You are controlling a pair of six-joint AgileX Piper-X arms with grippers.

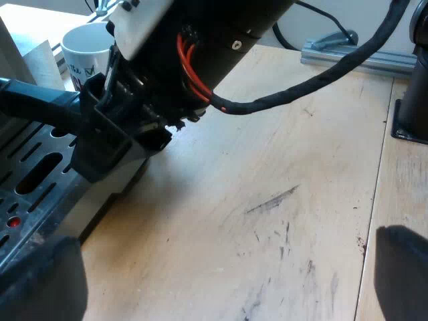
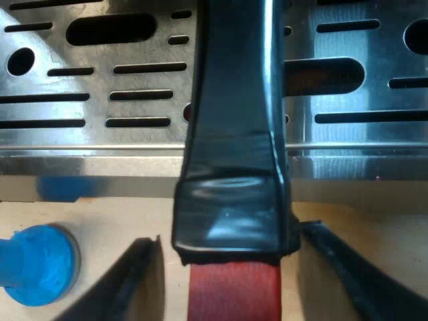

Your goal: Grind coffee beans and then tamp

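Nearest the lens, the jaws of the right gripper (image 2: 231, 231) are seen standing either side of the glossy black holder handle (image 2: 234, 134), just where its dark sleeve gives way to the red end (image 2: 234, 291). The jaws are parted a little wider than the handle. A sliver of table is visible between one black finger (image 2: 134, 274) and the handle, while the other finger lies right at the handle's edge. Whether that finger presses on the handle cannot be told, and no firm clamp is shown.

The handle is stretched out above the slotted steel drip tray (image 2: 100, 100) of the espresso machine. Its red end is carried past the tray's front edge and over the pale wooden table (image 2: 100, 214). A blue round-headed tamper (image 2: 37, 264) is set on the table just before the tray's front, near one finger but apart from it.

From the left wrist, the jaws of the left gripper (image 1: 227, 267) are seen spread wide above the scuffed table, with nothing between them. Farther off, the right arm (image 1: 200, 40) is seen reaching down to the handle at the drip tray's edge. A white printed mug (image 1: 87, 50) is stood close by the machine, beyond that arm. A grey metal rail (image 1: 361, 53) is laid on the table well apart from the machine.
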